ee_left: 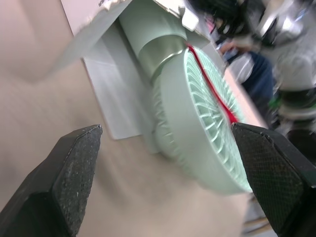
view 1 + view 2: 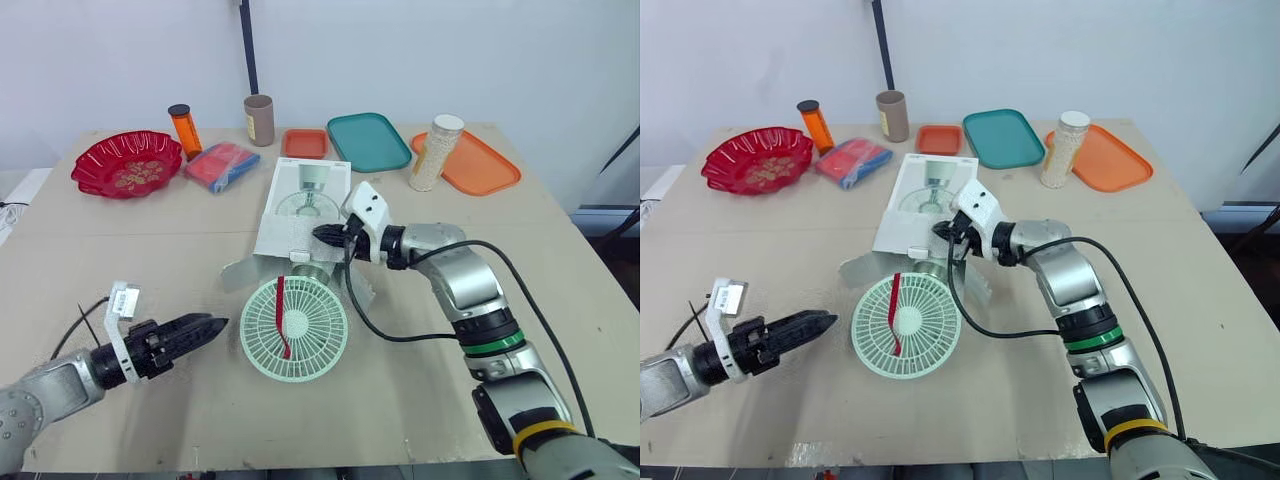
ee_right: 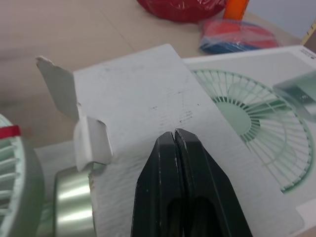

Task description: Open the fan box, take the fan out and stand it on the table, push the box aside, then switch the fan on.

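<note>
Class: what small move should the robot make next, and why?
Probably ease the open left end effector forward around the rim of the pale green round plastic fan: it lies half out of the white cardboard box, which the shut right end effector touches.

Beige table (image 2: pixel 150 240). Carries a white fan box (image 2: pixel 300 215) with a green fan (image 2: pixel 295 330) lying just in front of it. Has behind the fan box a brown cup (image 2: pixel 259 120), small orange tray (image 2: pixel 305 143) and teal tray (image 2: pixel 368 141); to its left a red bowl (image 2: pixel 127 163), orange bottle (image 2: pixel 184 130) and packet (image 2: pixel 221 166); to its right an orange tray (image 2: pixel 485 165)
</note>
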